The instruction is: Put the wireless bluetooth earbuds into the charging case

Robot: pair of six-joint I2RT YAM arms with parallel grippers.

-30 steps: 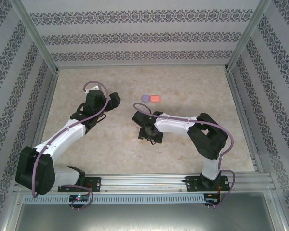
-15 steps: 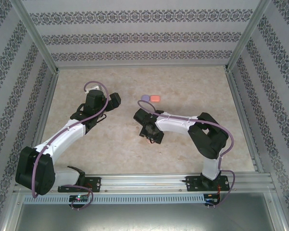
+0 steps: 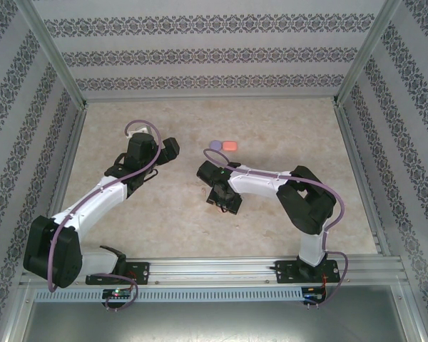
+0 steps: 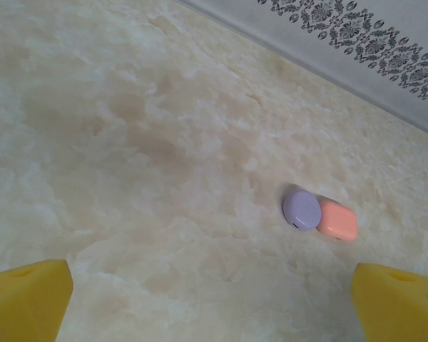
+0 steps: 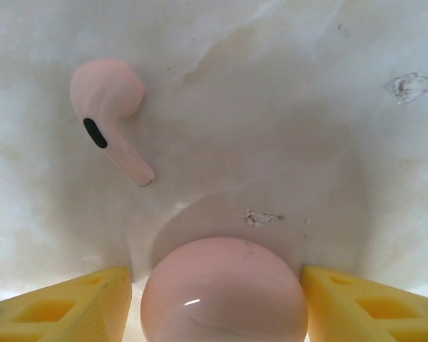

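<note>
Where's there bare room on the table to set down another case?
Bare marble lies right of the right arm up to the side wall, and along the back wall beyond the purple case and orange case. Crowded: the middle, where the right end effector straddles the pink case beside an earbud.

The worktop (image 4: pixel 128 142) is a pale, marbled beige surface spreading out ahead of the left tool (image 4: pixel 214 306). Far ahead of that tool and to its right rises a grey wall (image 4: pixel 328 58) carrying a dark ornamental band (image 4: pixel 357 35). Beneath the right tool (image 5: pixel 217 303) the worktop looks mottled white. A small chipped scuff (image 5: pixel 262 216) lies just ahead of it, and a second chip (image 5: pixel 414 83) farther ahead to the right.
</note>
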